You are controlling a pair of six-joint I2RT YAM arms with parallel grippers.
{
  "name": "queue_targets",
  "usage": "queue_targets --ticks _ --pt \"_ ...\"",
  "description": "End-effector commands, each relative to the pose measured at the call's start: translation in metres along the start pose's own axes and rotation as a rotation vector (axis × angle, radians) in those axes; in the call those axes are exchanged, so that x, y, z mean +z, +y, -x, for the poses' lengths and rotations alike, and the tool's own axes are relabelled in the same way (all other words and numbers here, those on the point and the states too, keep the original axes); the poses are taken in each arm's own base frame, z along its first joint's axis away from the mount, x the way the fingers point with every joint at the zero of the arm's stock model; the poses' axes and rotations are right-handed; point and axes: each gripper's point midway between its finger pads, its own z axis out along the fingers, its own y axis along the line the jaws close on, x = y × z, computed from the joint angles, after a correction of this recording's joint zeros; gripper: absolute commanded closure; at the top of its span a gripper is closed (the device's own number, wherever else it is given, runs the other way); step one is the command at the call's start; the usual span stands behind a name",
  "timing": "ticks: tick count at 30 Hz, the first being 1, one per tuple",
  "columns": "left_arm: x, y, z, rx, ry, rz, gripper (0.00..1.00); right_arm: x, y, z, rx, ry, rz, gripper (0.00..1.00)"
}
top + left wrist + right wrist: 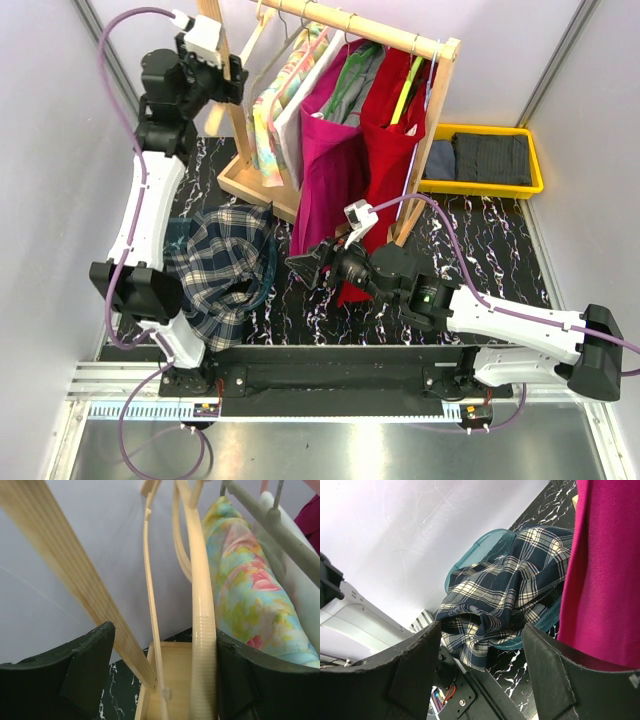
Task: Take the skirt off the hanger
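Counts, left to right: two arms, two pincers, one plaid skirt [225,265], one teal bin [470,555], one wooden rack [385,32], one yellow tray [490,129].

Your left arm [150,200] is stretched up and away from its base to the rack's left end. The left gripper [237,78] stands wide. In its wrist view a bare wooden hanger [202,615] runs down between the jaws, right against the right-hand finger, and the rack's slanted post passes close to the other one. It grips nothing.

The skirt is off the hanger. It lies crumpled in the teal bin on the black marbled table [480,250], near the left arm's base and well below and apart from the left pincer.

On the rail I count five hung pieces: floral [268,110], white [300,105], magenta [330,160], grey-green [362,75], red [390,130].

Your right arm [500,320] is held over the table, reaching left in front of the rack. The right gripper [298,268] is wide too, with nothing between the jaws. It points at the skirt, which sits well below and beyond the fingertips, not touching. The magenta piece hangs beside its right-hand finger.

Far right, the tray holds two dark folded cloths, one navy [438,160] and one charcoal [492,158].
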Motion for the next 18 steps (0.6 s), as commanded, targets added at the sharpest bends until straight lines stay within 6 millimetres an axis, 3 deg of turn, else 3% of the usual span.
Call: queue_targets --ticks 1,2,4,5,6,7,10,12,18 --pt "-0.043 0.016 0.06 -0.013 -0.131 0.048 0.25 0.0 0.013 0.013 0.021 -0.025 0.023 0.25" --pt "-0.058 0.019 0.072 -0.013 -0.157 0.056 0.25 0.0 0.014 0.014 0.02 -0.026 0.024 0.25" --pt "-0.069 0.022 0.067 -0.015 -0.152 0.064 0.25 0.0 0.015 0.013 0.02 -0.024 0.027 0.25" --pt "-0.084 0.022 0.081 0.001 -0.19 0.071 0.25 0.0 0.016 0.014 0.021 -0.026 0.03 0.26" --pt "-0.086 0.02 0.07 -0.005 -0.173 0.07 0.25 0.0 0.018 0.014 0.021 -0.024 0.034 0.26" --pt "-0.101 0.022 0.08 0.008 -0.196 0.081 0.25 0.001 0.019 0.014 0.021 -0.022 0.038 0.25" --pt "-0.116 0.019 0.083 0.016 -0.206 0.078 0.26 0.002 0.024 0.012 0.018 -0.015 0.045 0.25" --pt "-0.125 0.027 0.083 0.032 -0.209 0.107 0.26 0.002 0.026 0.012 0.013 -0.012 0.048 0.25" --pt "-0.155 0.029 0.13 0.035 -0.319 0.14 0.25 0.002 0.03 0.012 -0.004 -0.008 0.045 0.24"
